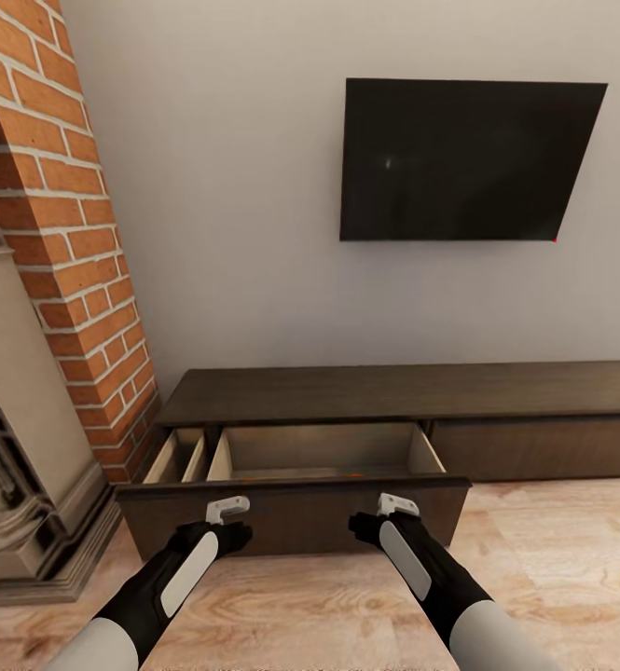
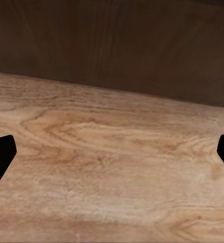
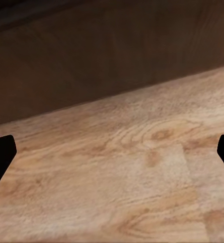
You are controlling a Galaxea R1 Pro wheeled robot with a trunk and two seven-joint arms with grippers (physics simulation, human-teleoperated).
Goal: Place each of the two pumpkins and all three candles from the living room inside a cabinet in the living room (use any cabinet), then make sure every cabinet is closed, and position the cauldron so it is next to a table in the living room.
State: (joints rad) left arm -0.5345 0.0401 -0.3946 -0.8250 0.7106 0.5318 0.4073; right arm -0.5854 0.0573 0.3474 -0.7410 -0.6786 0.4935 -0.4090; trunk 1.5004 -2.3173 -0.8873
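Cabinet (image 1: 412, 396) drawer (image 1: 323, 452) stands open, contents unclear. Left claw (image 1: 227, 509) and right claw (image 1: 395, 504), both spread and empty, face its front; closing remains.

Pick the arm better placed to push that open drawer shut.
Roughly even. Left pincer and right pincer both sit open at the drawer front, either side of its middle. Using both looks best, for an even push.

No text, label, brand, number or sign can be read anywhere: the dark screen (image 1: 468, 158) on the wall is blank, and the cabinet (image 1: 393, 396), its open drawer front (image 1: 296, 513), the brick column (image 1: 67, 214) and the wooden floor (image 1: 552, 559) carry no markings
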